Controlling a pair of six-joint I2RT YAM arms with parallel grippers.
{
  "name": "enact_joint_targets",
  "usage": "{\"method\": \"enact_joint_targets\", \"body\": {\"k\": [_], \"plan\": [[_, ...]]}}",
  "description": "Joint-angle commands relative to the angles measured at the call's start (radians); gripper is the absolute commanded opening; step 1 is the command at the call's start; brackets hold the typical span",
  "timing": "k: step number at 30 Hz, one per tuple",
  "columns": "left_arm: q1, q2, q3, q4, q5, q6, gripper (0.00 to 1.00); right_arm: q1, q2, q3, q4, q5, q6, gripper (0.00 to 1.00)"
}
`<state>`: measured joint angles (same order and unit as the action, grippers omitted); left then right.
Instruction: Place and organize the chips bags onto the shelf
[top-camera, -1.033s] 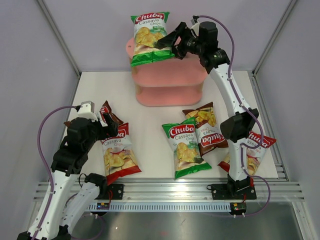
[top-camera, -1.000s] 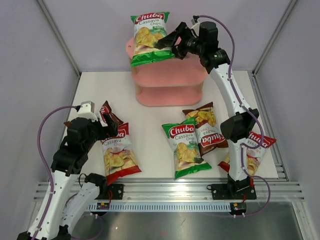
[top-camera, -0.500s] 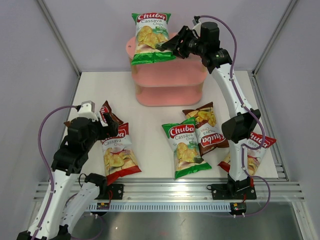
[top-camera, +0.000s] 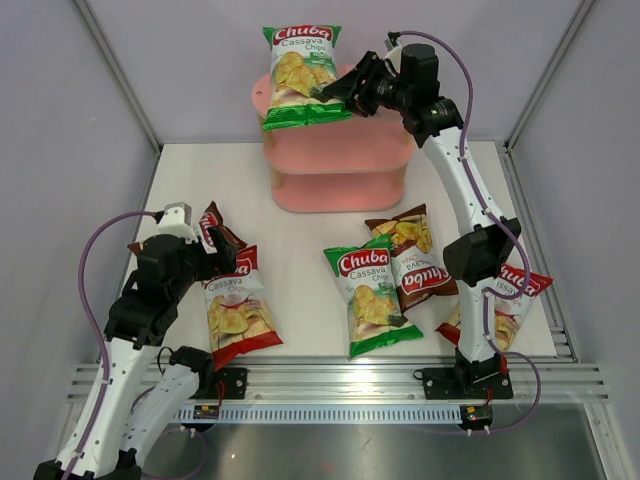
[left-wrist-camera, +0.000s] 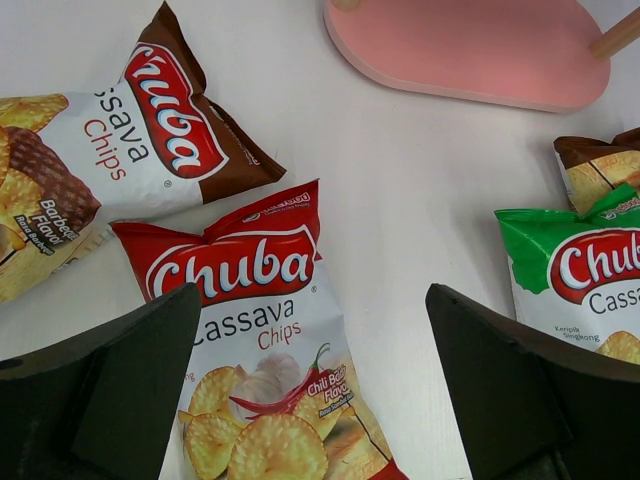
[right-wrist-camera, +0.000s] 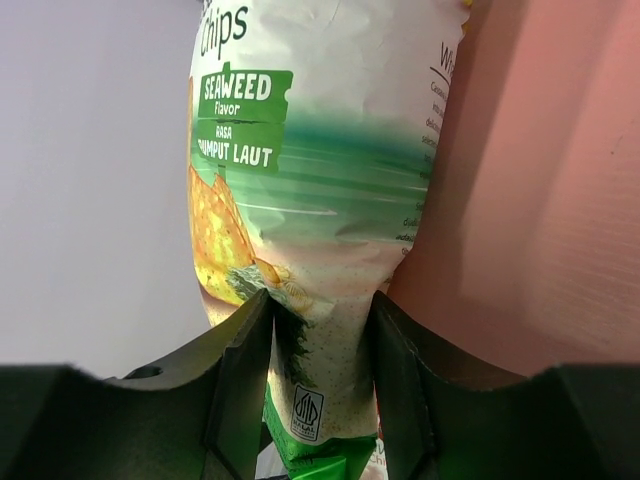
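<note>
Green bag upright, logo up, between tight right fingers; left fingers apart

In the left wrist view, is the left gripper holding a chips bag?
No, the left gripper hangs open above the red bag, gripping nothing.

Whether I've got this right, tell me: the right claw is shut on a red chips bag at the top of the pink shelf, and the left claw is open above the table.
Wrong colour: the right claw is shut on a green chips bag, as the right wrist view shows. The rest stands.
</note>
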<state>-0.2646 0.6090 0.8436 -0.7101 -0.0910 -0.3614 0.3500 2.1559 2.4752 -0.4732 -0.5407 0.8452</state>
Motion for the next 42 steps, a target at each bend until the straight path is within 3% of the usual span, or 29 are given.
{"method": "enact_joint_targets", "body": {"k": [1,13,23,31,38,40,42], "plan": [[0.004,0.005,0.002,0.034,0.01,0.019,0.99,0.017,0.004,0.025,0.041,-0.01,0.017,0.49],[0.004,0.001,0.0,0.032,0.007,0.021,0.99,0.04,0.001,0.001,0.073,0.05,0.057,0.49],[0.004,0.003,-0.001,0.034,0.017,0.019,0.99,-0.017,-0.066,-0.009,0.048,0.028,0.003,0.67],[0.004,0.005,-0.001,0.037,0.017,0.018,0.99,-0.06,-0.14,-0.042,0.016,-0.004,-0.052,0.74],[0.004,0.008,-0.003,0.041,0.053,-0.014,0.99,-0.167,-0.351,-0.281,0.076,-0.076,-0.075,0.89],[0.004,0.008,-0.011,0.061,0.085,-0.036,0.99,-0.189,-0.41,-0.37,0.068,-0.074,-0.124,0.99],[0.004,0.012,-0.034,0.095,0.15,-0.075,0.99,-0.209,-0.499,-0.426,0.047,-0.056,-0.165,0.99]]}}
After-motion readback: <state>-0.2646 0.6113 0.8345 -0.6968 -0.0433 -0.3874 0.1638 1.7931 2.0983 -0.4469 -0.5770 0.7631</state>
